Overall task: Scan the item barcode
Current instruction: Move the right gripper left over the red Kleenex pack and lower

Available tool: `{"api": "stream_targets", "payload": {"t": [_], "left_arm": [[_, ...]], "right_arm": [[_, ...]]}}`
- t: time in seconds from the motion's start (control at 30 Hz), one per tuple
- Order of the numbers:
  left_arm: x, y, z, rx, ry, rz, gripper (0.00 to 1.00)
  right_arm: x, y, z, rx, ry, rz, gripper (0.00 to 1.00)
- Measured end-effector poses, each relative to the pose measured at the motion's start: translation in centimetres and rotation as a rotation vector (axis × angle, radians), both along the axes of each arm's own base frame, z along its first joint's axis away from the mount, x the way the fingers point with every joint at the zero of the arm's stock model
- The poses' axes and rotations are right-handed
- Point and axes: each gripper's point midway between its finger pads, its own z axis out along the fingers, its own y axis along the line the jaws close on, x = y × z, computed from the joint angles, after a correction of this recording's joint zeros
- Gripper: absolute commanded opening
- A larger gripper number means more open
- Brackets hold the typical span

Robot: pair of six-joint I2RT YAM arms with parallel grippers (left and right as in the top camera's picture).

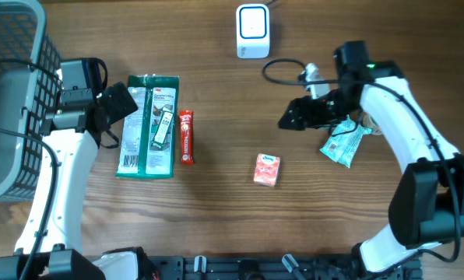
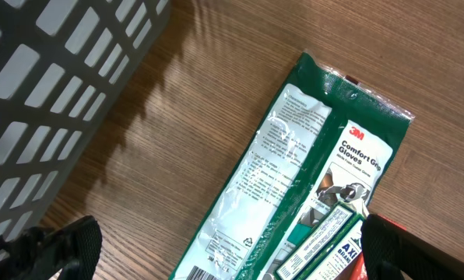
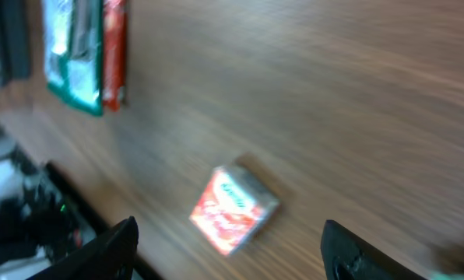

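Observation:
A white scanner [image 1: 252, 31] stands at the back centre of the table. A light-blue pouch [image 1: 343, 141] lies flat under my right forearm. A small red and pink pack [image 1: 267, 169] [image 3: 233, 210] lies in the middle. My right gripper [image 1: 290, 118] [image 3: 230, 260] hovers open to the left of the pouch, holding nothing. The wrist view is blurred, with the pack below and between the fingers. My left gripper [image 1: 119, 105] [image 2: 228, 257] is open above a green glove package [image 1: 148, 128] [image 2: 294, 179]. A smaller green box [image 2: 325, 237] lies on that package.
A dark mesh basket [image 1: 14, 101] [image 2: 45, 70] takes up the far left. A red bar [image 1: 186, 137] lies along the right edge of the glove package. A black cable [image 1: 282, 74] loops in the air along the right arm.

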Motion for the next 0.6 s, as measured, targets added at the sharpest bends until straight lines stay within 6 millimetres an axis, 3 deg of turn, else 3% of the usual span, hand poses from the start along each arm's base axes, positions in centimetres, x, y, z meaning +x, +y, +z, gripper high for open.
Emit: {"api": "stream_targets", "payload": {"t": [0.2, 0.3, 0.47, 0.6], "left_arm": [[0.0, 0.0, 0.0, 0.0, 0.0, 0.0, 1.0], [0.0, 0.0, 0.0, 0.0, 0.0, 0.0, 1.0], [0.0, 0.0, 0.0, 0.0, 0.0, 0.0, 1.0], [0.0, 0.0, 0.0, 0.0, 0.0, 0.0, 1.0]], "right_arm": [[-2.3, 3.9, -0.1, -0.011, 0.023, 0.101, 0.67], [-3.4, 5.1, -0.6, -0.072, 0.051, 0.103, 0.49], [-5.5, 6.9, -1.3, -0.159, 0.108, 0.09, 0.47], [-7.2, 8.4, -1.7, -0.228, 0.128, 0.086, 0.51]]}}
